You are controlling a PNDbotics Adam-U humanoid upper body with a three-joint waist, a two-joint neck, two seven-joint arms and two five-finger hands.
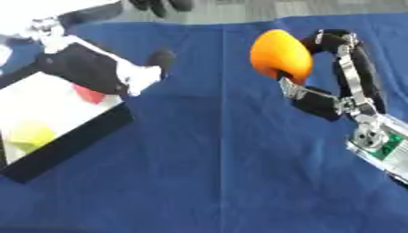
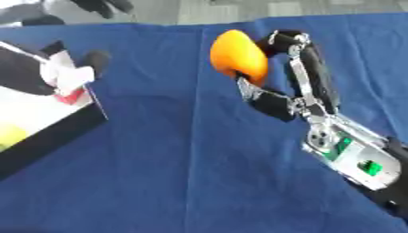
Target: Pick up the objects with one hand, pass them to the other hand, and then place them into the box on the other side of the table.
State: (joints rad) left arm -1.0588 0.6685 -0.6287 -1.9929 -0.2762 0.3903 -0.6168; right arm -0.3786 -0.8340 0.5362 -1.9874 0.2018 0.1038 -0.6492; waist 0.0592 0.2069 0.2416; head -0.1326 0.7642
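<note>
Left eye view: the right hand [image 1: 334,91] has its fingers curled round an orange object [image 1: 279,55], held up over the blue cloth [image 1: 223,173]. The left hand [image 1: 104,70] sits over the box [image 1: 72,141]; can't tell its fingers. Right eye view: same grip, a red block [image 2: 72,96] showing in the box.

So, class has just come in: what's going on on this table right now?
The robot's right hand is curled round an orange ball, holding it up above the blue cloth. Its left hand hangs over the box at the left edge; its fingers are too blurred to read. The box already holds a red block and a yellow thing. The ball has not yet been passed across.
</note>
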